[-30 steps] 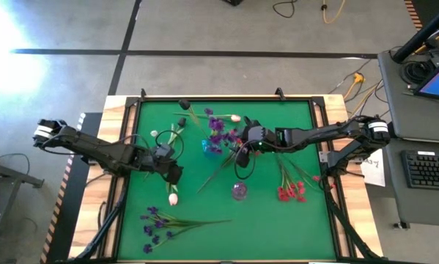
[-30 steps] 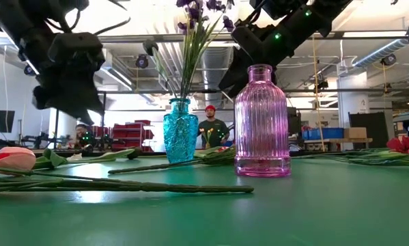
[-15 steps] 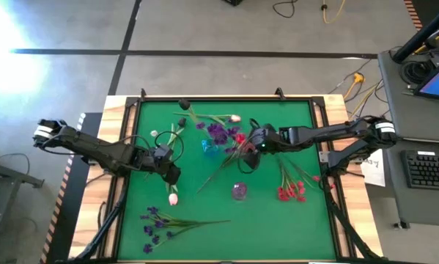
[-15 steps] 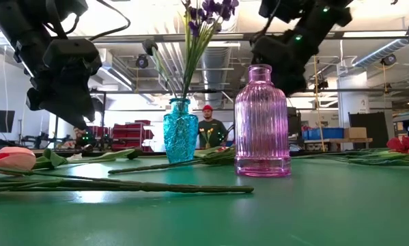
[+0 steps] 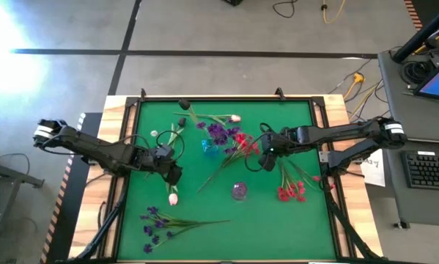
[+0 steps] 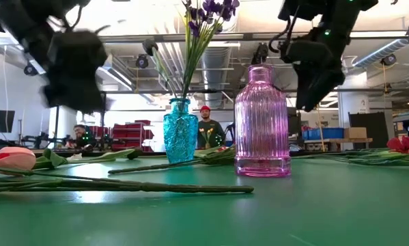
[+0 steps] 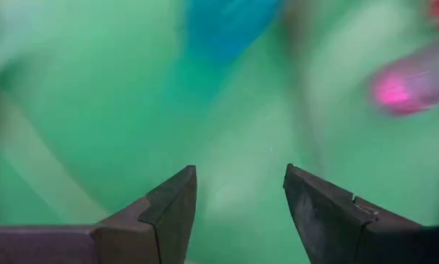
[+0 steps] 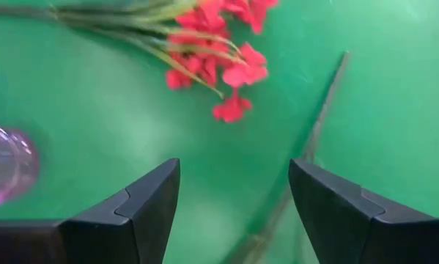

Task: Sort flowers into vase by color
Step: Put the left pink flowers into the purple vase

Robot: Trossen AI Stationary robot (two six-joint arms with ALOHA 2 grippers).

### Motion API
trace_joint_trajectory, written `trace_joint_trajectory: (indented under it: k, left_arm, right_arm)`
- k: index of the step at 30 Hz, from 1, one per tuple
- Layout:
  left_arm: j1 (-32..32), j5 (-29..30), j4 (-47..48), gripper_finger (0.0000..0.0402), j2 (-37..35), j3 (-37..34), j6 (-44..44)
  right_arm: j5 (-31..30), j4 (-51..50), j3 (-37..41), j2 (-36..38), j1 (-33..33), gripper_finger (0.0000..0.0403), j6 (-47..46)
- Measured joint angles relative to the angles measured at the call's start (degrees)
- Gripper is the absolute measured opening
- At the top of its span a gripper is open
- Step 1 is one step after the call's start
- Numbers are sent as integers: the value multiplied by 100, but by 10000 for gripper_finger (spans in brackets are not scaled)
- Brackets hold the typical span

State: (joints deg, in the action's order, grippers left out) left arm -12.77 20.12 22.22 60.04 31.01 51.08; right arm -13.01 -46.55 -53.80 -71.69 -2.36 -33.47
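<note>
Two vases: blue vase (image 5: 209, 147) mid-table holding the purple flowers (image 5: 218, 132) upright; pink vase (image 5: 239, 191) nearer the front edge, nothing in it.
Red flowers: one bunch (image 5: 291, 192) lying flat on the green mat (image 5: 204, 235), right of the pink vase; a red spray (image 5: 239, 139) just beside the blue vase.
Other flowers: tulip bud (image 5: 173, 198) flat by the left gripper (image 5: 174, 174); loose purple bunch (image 5: 155, 224) near the front-left corner; more stems along the far edge.
Left gripper: above the mat left of the blue vase, fingers apart, nothing between them.
Right gripper (image 5: 267, 159): above the mat between the blue vase and the red bunch, fingers parted, nothing held.
Low view only: a person in a red cap (image 6: 208, 126) beyond the table; pink vase's ribbed wall.
Right wrist only: red blossoms (image 8: 219, 55) close up, a bare stem (image 8: 318, 125) crossing the mat.
Open room: bare mat at the front right and centre front.
</note>
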Motion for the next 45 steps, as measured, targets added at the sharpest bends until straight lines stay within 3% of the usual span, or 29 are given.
trace_joint_trajectory:
  k: [5, 8, 11, 14, 20, 24, 40, 45]
  left_arm:
    - [-93, -238, -2647, 196, 521, -29, -2258]
    - [-136, -258, -3590, 196, 1034, -20, -3304]
    - [-133, -137, -4214, 196, 1678, -10, -3760]
    - [-136, 302, -4719, 196, 2396, -14, -3813]
    - [-138, 580, -6198, 196, 3640, -7, -3801]
    - [-138, 901, -6669, 196, 4192, 16, -3703]
    - [-133, 1134, -6783, 196, 5054, 82, -3180]
    - [-142, 1149, -6918, 179, 5230, 135, -3052]
  right_arm:
    - [-5, 21, 0, 5, 14, 247, 0]
    - [-10, 125, 0, -9, 27, 247, 6]
    - [-53, 241, 0, -41, 58, 247, 27]
    - [-71, 387, 8, -79, 78, 247, 35]
    - [-200, 702, 70, -87, 173, 247, 54]
    - [-206, 828, 70, -87, 233, 247, 48]
    - [-225, 1151, 70, -87, 298, 247, 48]
    - [-224, 1152, 70, -87, 300, 247, 48]
